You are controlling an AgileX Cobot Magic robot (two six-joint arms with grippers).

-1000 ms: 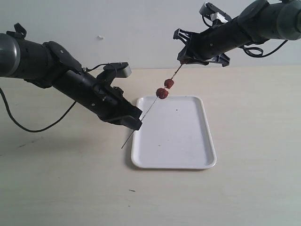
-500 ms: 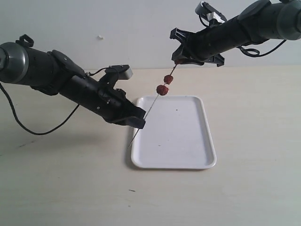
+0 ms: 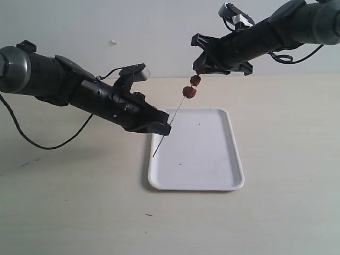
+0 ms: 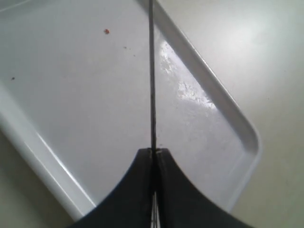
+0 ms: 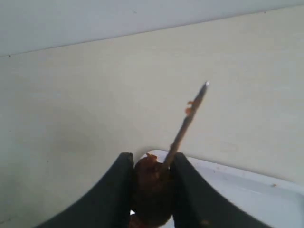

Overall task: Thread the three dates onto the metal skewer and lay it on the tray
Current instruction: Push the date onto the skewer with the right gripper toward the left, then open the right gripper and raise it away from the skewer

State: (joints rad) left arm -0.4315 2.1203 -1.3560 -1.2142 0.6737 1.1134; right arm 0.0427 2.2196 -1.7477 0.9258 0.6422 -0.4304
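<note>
Exterior view: metal skewer (image 3: 172, 119) held slanted in the air over the tray (image 3: 236, 159), a gripper at each end

The left gripper (image 3: 162, 129) has its black fingers (image 4: 137, 183) pressed fully together on the lower part of the metal skewer. In the left wrist view the thin grey rod comes out of the seam between the two fingertips and runs straight on above the tray's white floor. In the exterior view a short tail of rod sticks out below those fingers, its end close to the tray's left rim. Whether it touches the rim cannot be told.

The right gripper (image 3: 204, 68) is up at the skewer's high end, its fingers (image 5: 118, 190) partly closed and clamped on the top date (image 5: 149, 187). That wrinkled red-brown lump fills the gap between them. The rod passes through this date, and its pointed tip stands out beyond the fingers with small bits of date flesh clinging to it.

Two more dates sit on the rod outside either grip. The middle date (image 3: 195, 80) hangs just below the right gripper's fingers, and the lower date (image 3: 189, 92) sits just beneath that one. Bare rod runs from the lower date down to the left gripper's fingers, which are well apart from all three dates.

The tray lies flat on the pale table (image 3: 287, 212), under the skewer's lower half. A tiny dark speck (image 3: 200, 125) lies on its floor.
</note>
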